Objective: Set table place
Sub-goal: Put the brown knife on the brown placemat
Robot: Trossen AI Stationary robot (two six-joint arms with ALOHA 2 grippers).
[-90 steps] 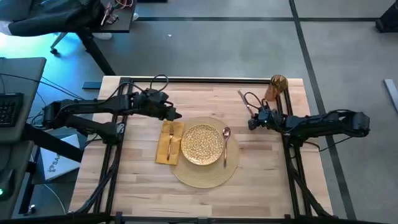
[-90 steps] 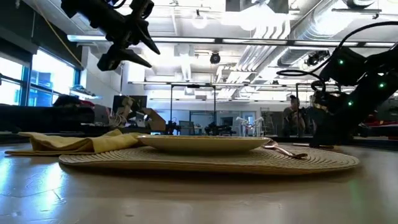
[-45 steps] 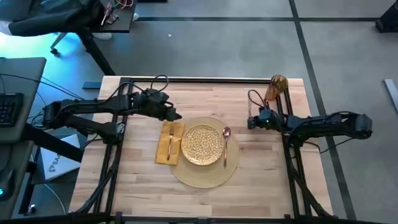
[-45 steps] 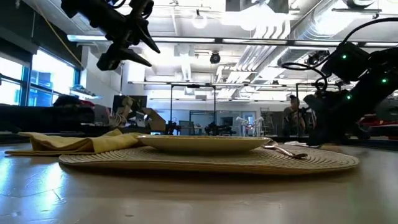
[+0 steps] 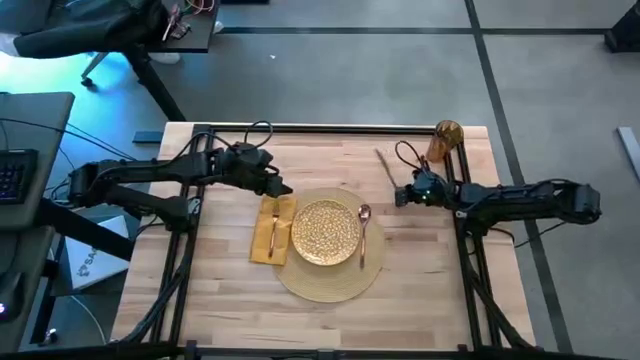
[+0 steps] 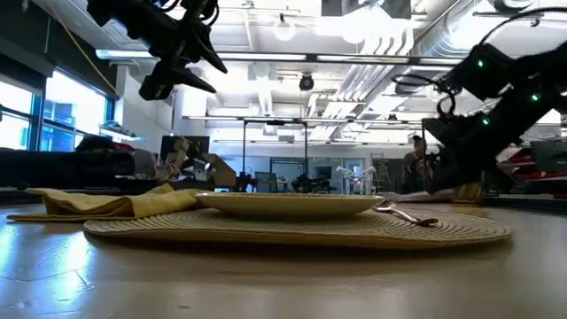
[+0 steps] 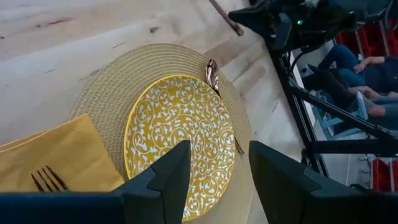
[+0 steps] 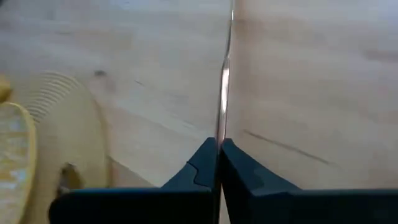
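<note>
The round tan placemat [image 5: 325,285] lies on the table [image 5: 420,300] with the gold patterned plate [image 5: 325,232] on it. A yellow napkin [image 5: 262,245] with a fork [image 5: 273,232] on it lies left of the plate, and a spoon [image 5: 363,232] lies on the mat to the plate's right. The amber glass [image 5: 444,140] stands at the far right corner. My right gripper [image 5: 399,196], right of the mat, is shut on a copper knife [image 5: 386,168]. My left gripper [image 5: 287,186] hovers open above the napkin's far end; its fingers [image 7: 165,180] hold nothing. My right gripper pinches one end of the knife [image 8: 219,138] between its two fingers. The fingers come from the table's right, and the knife runs straight on from their tips toward the far left, edge-on in the wrist view. Whether its free end [image 5: 379,153] touches the table, I cannot tell.
Bare wood lies between the mat and the right gripper, and along the table's near edge [image 5: 330,345]. Cables loop over both wrists. A desk with a keyboard [image 5: 15,175] stands off the table's left side. A person [image 7: 348,62] sits beyond the table's right edge.
My right gripper has turned slightly with the knife, and the knife's free end has swung a little toward the table's left. In the low view the right arm's upper part has risen. My left arm has kept still.
</note>
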